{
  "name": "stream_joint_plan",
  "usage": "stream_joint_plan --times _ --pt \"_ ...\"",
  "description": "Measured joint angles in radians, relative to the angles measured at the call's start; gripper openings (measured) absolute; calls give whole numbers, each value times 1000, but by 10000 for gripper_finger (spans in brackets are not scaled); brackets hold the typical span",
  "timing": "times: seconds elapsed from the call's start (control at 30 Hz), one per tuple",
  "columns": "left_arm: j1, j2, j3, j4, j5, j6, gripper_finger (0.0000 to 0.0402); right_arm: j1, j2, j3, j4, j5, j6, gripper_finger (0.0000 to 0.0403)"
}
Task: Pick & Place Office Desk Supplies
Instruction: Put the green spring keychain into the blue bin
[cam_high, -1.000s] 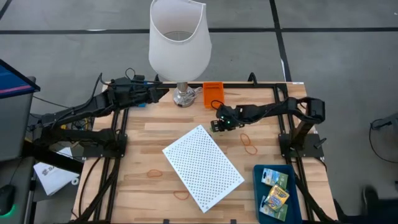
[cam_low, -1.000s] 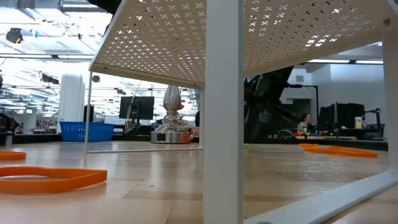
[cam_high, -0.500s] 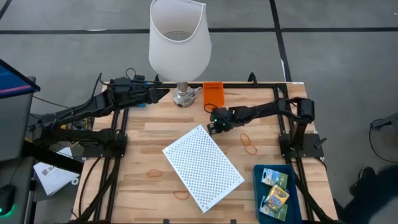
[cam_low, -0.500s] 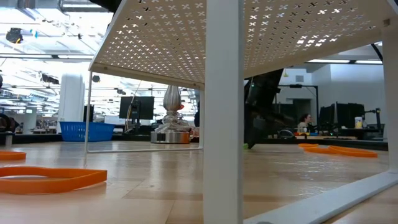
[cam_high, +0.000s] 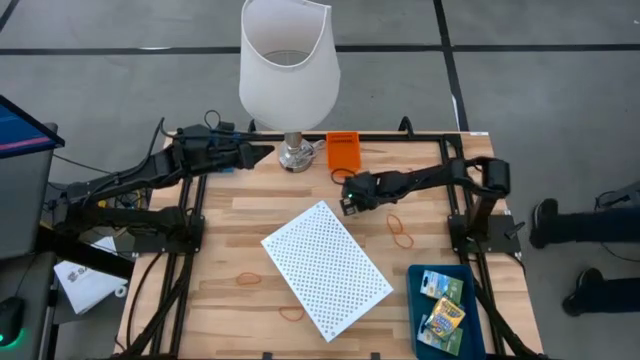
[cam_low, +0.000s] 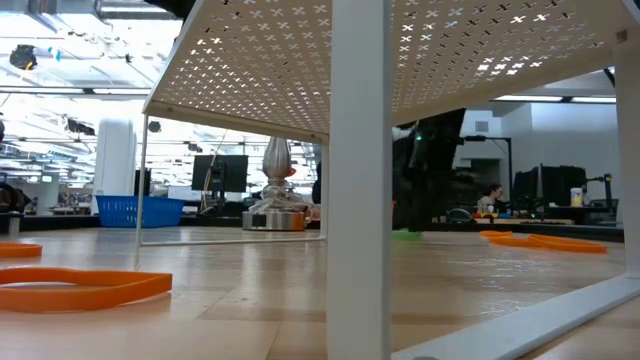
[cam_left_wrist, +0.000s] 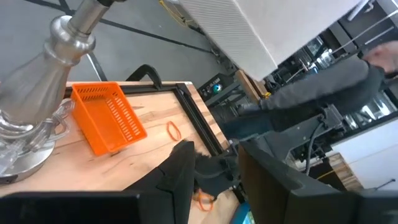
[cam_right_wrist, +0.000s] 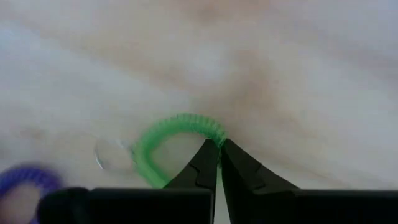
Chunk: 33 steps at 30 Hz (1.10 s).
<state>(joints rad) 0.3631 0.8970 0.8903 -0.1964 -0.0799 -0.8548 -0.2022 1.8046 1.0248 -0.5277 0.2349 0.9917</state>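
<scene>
My right gripper (cam_high: 347, 207) is low over the wood just past the white perforated stand (cam_high: 326, 270), its fingers shut at a small green coiled ring (cam_right_wrist: 163, 134). In the low view the ring shows as a green speck (cam_low: 406, 235) on the table under the dark gripper. A purple ring (cam_right_wrist: 22, 183) lies close by. Orange rubber bands (cam_high: 402, 238) (cam_high: 248, 279) (cam_high: 291, 312) lie flat on the table. Three printed packages (cam_high: 443, 303) sit in a blue tray (cam_high: 416, 320). My left gripper (cam_high: 262, 153) waits open by the lamp base (cam_high: 292, 155). My right gripper pinches the green ring's band (cam_right_wrist: 213, 130) with the very tips of its two fingers (cam_right_wrist: 208, 158). It comes from above, pointing down. The ring lies flat on the table.
A big white lamp (cam_high: 288, 65) stands at the far edge, with an orange basket (cam_high: 343, 150) beside it. The perforated stand fills the table's middle. A person's legs (cam_high: 590, 225) show on the floor beyond the right edge. A large orange band (cam_low: 80, 288) lies near the low camera.
My right gripper has shifted slightly toward the table's left edge and stands more upright over the green ring. A person has come in beside the table's right side.
</scene>
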Motion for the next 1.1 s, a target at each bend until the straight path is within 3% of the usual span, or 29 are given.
stream_joint_plan --times 0.13,0.37,0.7,0.93,1.1 --pt "-14 0 0 5 0 42 119 8 -121 8 -44 102 16 4" --pt "-51 0 0 23 0 134 119 62 -343 7 -127 181 43 1" --pt "-238 0 0 71 47 346 120 271 -609 7 -71 316 13 0" --pt "-413 87 0 229 -35 588 162 390 -658 14 200 319 -157 0" --pt "-444 207 0 384 -63 613 204 430 -589 110 219 320 -229 0"
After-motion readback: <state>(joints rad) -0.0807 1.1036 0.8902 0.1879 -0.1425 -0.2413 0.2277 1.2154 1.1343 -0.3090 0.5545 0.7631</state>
